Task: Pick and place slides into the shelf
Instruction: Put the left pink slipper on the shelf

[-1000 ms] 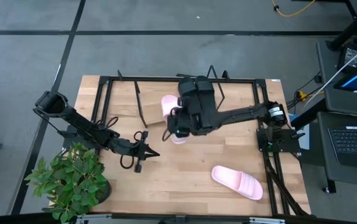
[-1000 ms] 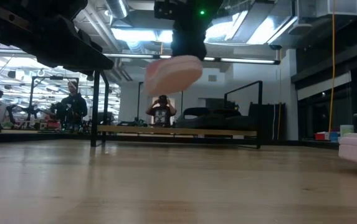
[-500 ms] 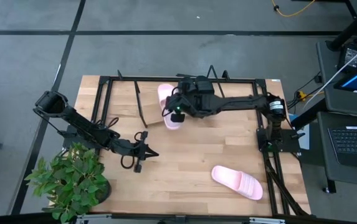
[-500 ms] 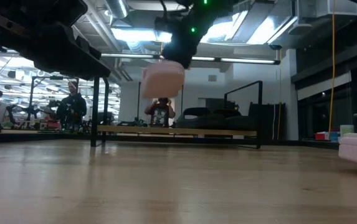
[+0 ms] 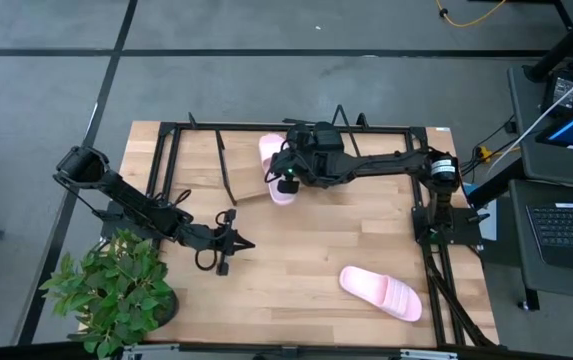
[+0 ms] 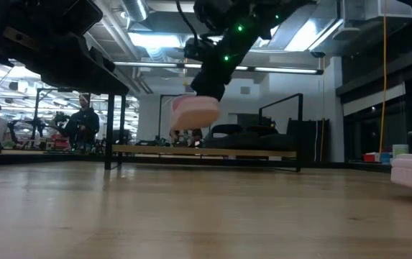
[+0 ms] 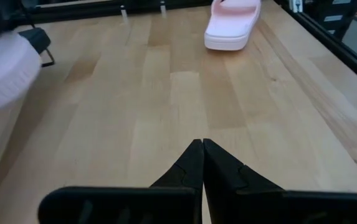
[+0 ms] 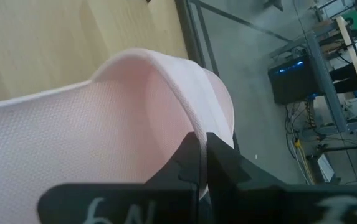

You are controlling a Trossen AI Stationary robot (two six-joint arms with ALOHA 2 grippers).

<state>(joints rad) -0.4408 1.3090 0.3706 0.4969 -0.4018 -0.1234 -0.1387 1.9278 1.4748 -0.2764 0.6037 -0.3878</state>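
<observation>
My right gripper point(image 5: 286, 178) is shut on a pale pink slide point(image 5: 273, 165) and holds it in the air at the table's far middle, above the slanted light-wood shelf point(image 5: 248, 191). In the low view this slide point(image 6: 195, 112) hangs clear of the wood. A second pink slide point(image 5: 381, 292) lies sole-down on the table near the right front. My left gripper point(image 5: 236, 243) waits shut and empty, low over the table left of centre. My right gripper pinches the edge of the slide's wide strap point(image 8: 189, 118) between its two fingers. The fingers come slanting down from the table's right side. The slide hangs below them, tilted and lifted clear of table and shelf.
A large black metal frame point(image 5: 176, 130) runs round the table's far part and down its right side. A potted plant point(image 5: 116, 290) stands at the near left corner. Bare wood lies in the table's middle between my left gripper and the second slide point(image 7: 231, 25).
My right gripper has carried the pink slide toward the table's far edge and let it sink a little, rolling as it went, so the slide has turned in the air. It stays shut on the strap. The other slide has not moved.
</observation>
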